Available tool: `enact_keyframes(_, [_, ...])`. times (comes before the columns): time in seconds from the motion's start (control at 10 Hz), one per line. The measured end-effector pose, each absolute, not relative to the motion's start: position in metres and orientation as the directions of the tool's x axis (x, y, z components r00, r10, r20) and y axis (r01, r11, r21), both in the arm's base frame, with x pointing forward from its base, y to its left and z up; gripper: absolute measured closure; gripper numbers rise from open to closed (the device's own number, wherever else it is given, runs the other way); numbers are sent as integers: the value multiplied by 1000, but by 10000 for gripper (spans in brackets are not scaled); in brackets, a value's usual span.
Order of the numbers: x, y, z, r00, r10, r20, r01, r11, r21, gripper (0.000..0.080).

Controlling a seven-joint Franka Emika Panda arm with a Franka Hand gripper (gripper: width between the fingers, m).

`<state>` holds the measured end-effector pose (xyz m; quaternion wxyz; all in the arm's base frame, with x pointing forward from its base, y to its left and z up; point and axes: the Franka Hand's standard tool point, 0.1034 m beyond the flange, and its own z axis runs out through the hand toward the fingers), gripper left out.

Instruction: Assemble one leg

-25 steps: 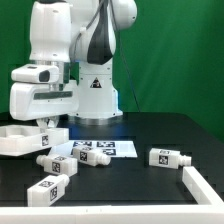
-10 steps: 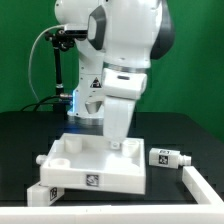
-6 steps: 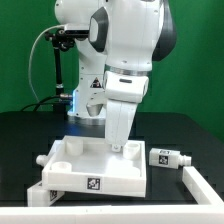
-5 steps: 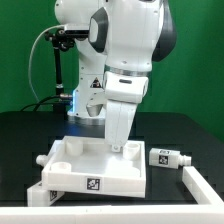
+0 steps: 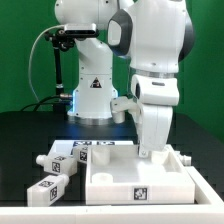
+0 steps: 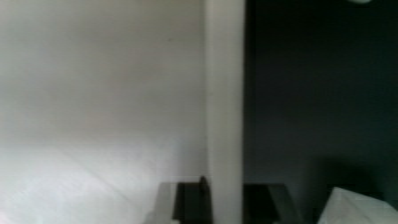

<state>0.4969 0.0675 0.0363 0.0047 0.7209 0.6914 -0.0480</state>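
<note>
Looking at the wrist view, you see the fingers (image 6: 189, 201) clamped on the raised rim of the large white panel (image 6: 98, 100), one finger on each side of the rim wall. In the exterior view, the large white panel (image 5: 140, 178) is at the exterior view's right, held just above the black desk (image 5: 25, 135), with the arm (image 5: 155, 95) standing over its rear rim. One leg (image 5: 63, 165) and a second leg (image 5: 42, 190) lie on the desk at the exterior view's left, apart from the panel. The marker board (image 5: 100, 146) lies just behind them.
</note>
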Motion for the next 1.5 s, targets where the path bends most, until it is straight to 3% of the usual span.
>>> enact_keyframes(0.7, [494,63,21,31,997,-75,996,-37,-84,742])
enact_keyframes(0.9, [506,70,17,26,997,-72,996,-32,-83,742])
enact_keyframes(1.5, [507,84,11,25,998,-59,996,-31,-86,732])
